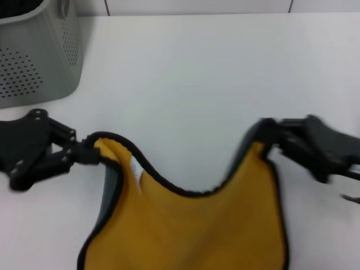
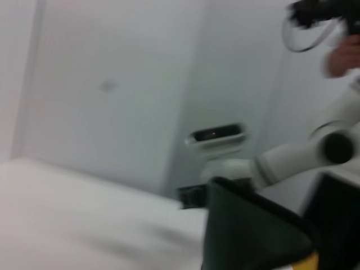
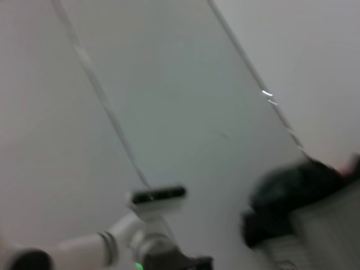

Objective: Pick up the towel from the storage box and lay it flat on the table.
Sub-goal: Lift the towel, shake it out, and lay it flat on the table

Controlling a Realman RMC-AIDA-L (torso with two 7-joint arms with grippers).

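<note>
The yellow towel [image 1: 191,228] with black edging hangs above the white table [image 1: 191,79], stretched between both grippers and sagging in the middle. My left gripper [image 1: 90,152] is shut on the towel's left top corner. My right gripper [image 1: 270,135] is shut on the right top corner. A small white label shows near the left edge of the towel. The grey perforated storage box [image 1: 36,53] stands at the far left, apart from the towel. In the left wrist view a dark fold with a yellow sliver of the towel [image 2: 306,261] shows.
A white wall runs along the table's far edge. The right wrist view shows the storage box [image 3: 326,236] with a dark shape above it. A white robot arm [image 2: 304,154] shows in the left wrist view.
</note>
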